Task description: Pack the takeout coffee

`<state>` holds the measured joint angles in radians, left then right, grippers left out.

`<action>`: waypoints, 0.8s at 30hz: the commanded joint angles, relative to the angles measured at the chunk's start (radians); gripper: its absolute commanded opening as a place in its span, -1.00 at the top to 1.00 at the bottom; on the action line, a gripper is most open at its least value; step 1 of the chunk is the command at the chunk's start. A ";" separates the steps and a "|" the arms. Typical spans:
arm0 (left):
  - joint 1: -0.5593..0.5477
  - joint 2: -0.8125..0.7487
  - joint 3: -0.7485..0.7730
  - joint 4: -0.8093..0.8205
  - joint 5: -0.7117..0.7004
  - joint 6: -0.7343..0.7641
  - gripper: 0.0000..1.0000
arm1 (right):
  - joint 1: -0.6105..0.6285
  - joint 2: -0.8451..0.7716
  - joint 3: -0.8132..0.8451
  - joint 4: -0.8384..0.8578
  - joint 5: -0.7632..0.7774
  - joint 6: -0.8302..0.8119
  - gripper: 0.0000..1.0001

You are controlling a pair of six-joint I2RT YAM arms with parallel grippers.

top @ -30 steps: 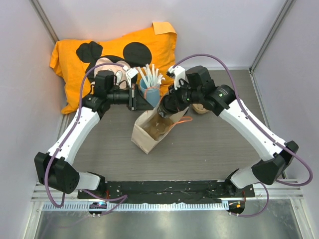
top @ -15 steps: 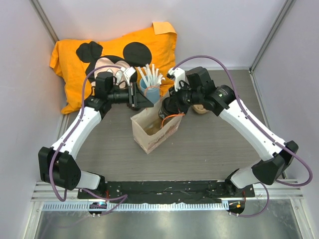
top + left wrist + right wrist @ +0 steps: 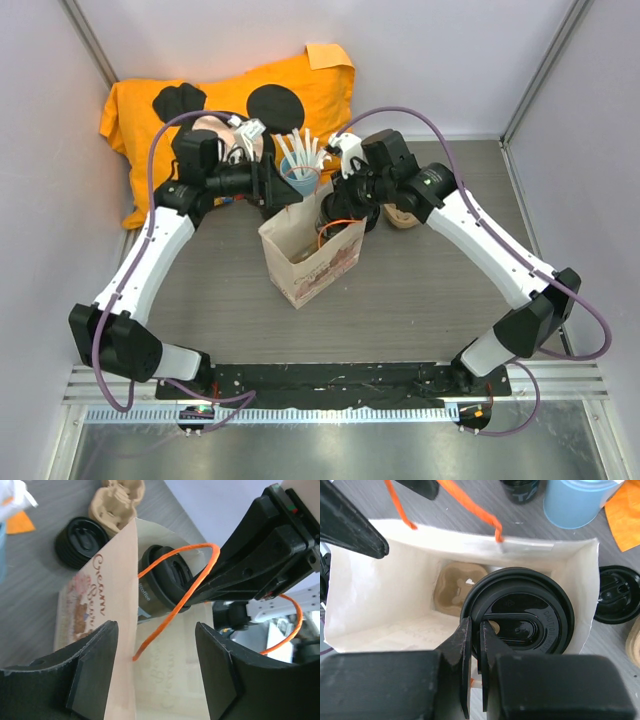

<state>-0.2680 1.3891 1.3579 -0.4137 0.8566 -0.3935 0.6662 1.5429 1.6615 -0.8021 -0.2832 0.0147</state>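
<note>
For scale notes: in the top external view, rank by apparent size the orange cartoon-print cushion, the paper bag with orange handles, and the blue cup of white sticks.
1. orange cartoon-print cushion
2. paper bag with orange handles
3. blue cup of white sticks
None close.

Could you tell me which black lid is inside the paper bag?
The one on the takeout coffee, pinched at its rim by the right gripper; the other black lid lies on the table outside the bag.

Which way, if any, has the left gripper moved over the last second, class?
Yes. In the top view the left gripper has shifted left and back, further over the orange cushion.
</note>
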 commanded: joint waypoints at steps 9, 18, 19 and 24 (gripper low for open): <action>0.001 -0.032 0.130 -0.381 -0.171 0.383 -0.36 | 0.001 0.065 0.099 -0.025 0.030 -0.009 0.99; -0.016 -0.047 0.081 -0.419 -0.258 0.452 -0.25 | 0.009 0.112 0.107 -0.029 0.045 -0.009 0.99; -0.017 -0.048 0.078 -0.424 -0.260 0.456 -0.22 | 0.012 0.117 0.109 -0.031 0.050 -0.009 0.99; -0.027 -0.058 0.046 -0.413 -0.274 0.458 -0.08 | 0.030 0.144 0.119 -0.037 0.075 -0.009 0.99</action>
<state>-0.2844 1.3720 1.4223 -0.8242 0.6044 0.0360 0.6773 1.6756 1.7271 -0.8471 -0.2440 0.0124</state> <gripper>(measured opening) 0.558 0.114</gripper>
